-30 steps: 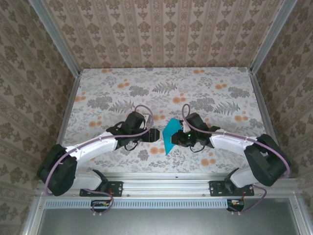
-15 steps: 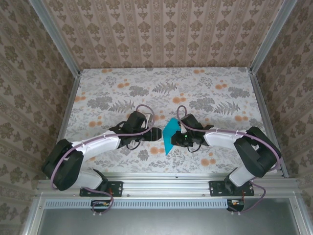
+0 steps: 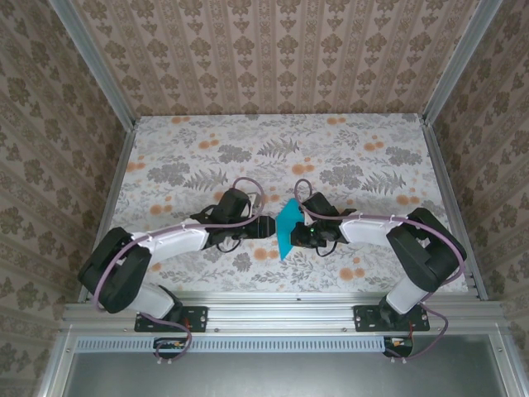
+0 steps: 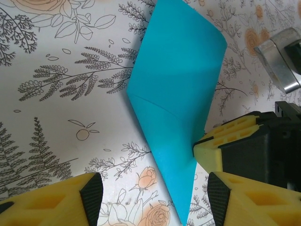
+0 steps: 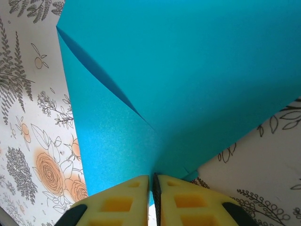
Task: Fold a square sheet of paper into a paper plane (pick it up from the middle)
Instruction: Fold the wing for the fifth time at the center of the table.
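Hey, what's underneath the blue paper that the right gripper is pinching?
The floral table shows all around the blue paper pinched by the right gripper. The patch directly beneath the sheet is covered and cannot be seen.

The right gripper [image 3: 299,235] now sits slightly lower, jaws seemingly pinched tighter on the square sheet of paper [image 3: 287,228]. The left gripper [image 3: 266,226] is nearer the sheet. The left elbow [image 3: 116,273] and right elbow [image 3: 421,248] swing inward.

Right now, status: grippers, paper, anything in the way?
Left gripper open, facing paper. Right gripper shut on paper's edge. Paper partly folded. No obstruction seen.
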Robot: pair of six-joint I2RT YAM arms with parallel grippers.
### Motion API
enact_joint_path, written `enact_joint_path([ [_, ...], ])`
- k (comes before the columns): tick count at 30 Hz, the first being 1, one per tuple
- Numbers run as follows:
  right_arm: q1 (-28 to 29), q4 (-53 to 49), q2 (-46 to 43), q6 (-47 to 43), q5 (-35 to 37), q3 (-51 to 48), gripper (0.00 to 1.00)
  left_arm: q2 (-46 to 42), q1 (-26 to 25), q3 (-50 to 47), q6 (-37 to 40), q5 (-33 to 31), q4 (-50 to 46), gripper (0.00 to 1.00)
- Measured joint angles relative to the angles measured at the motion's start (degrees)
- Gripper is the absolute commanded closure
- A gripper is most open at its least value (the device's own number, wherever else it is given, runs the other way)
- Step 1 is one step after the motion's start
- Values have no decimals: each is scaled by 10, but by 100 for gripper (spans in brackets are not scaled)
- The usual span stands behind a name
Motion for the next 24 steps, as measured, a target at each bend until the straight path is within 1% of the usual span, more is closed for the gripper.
enact_joint_path([
  [4, -1, 0, 1, -9, 0, 0, 89, 30, -12, 0, -24, 0, 27, 39],
  [7, -2, 0, 1, -11, 0, 0, 90, 52, -24, 0, -47, -4, 51, 43],
  [15, -9, 10, 0, -17, -11, -7, 92, 97, -52, 0, -111, -44, 109, 52],
  [19, -12, 18, 0, -21, -17, -11, 92, 111, -58, 2, -128, -61, 119, 55],
  [24, -16, 24, 0, -23, -26, -15, 92, 123, -59, 8, -140, -73, 132, 62],
])
